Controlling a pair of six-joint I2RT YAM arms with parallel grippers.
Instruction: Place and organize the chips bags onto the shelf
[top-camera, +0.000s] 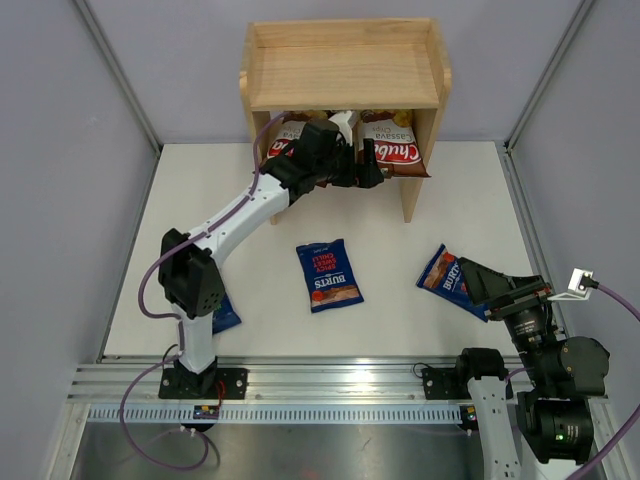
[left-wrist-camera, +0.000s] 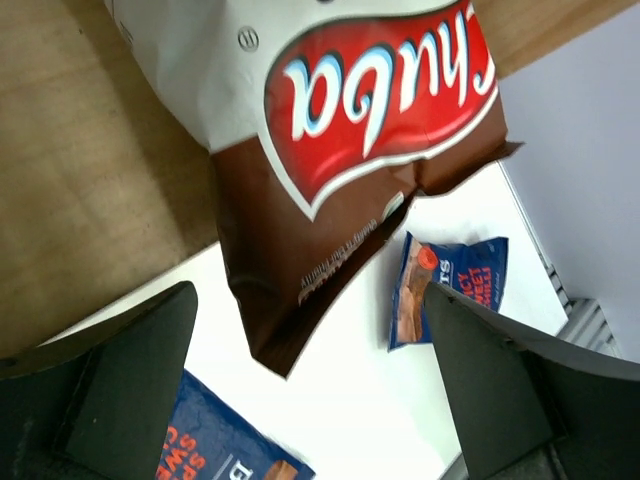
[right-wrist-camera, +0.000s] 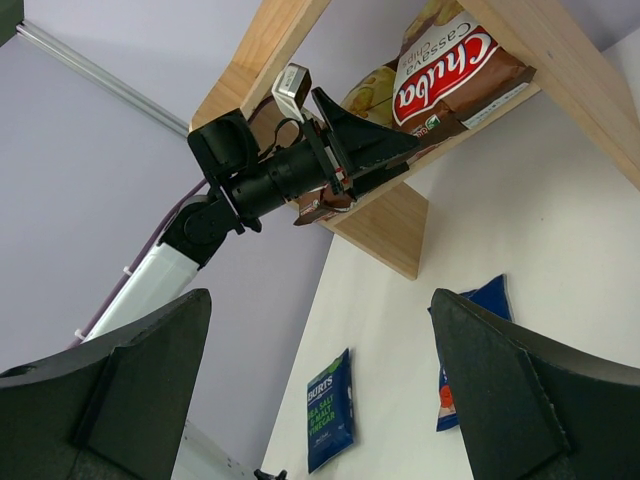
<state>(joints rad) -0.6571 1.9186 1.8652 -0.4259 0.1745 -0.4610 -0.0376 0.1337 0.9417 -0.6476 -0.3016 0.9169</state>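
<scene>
Both Chuba bags (top-camera: 400, 152) sit on the lower tier of the shelf (top-camera: 345, 65) beside the left gripper (top-camera: 372, 165), jaws apart, while the right gripper (top-camera: 478, 288) gapes over one Burts bag (top-camera: 440, 270) on the table (top-camera: 400, 320), a third Burts bag (top-camera: 226, 316) showing from overhead and from the right wrist.

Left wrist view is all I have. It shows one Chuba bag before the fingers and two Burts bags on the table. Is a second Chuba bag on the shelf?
Observer: Yes, two Chuba bags lie side by side on the lower tier of the shelf.
Operator: Is there a third Burts bag?
Observer: Yes, a third Burts bag lies on the table, half hidden by the left arm.
Operator: What does the right gripper do?
Observer: The right gripper is open, near the rightmost Burts bag.
</scene>
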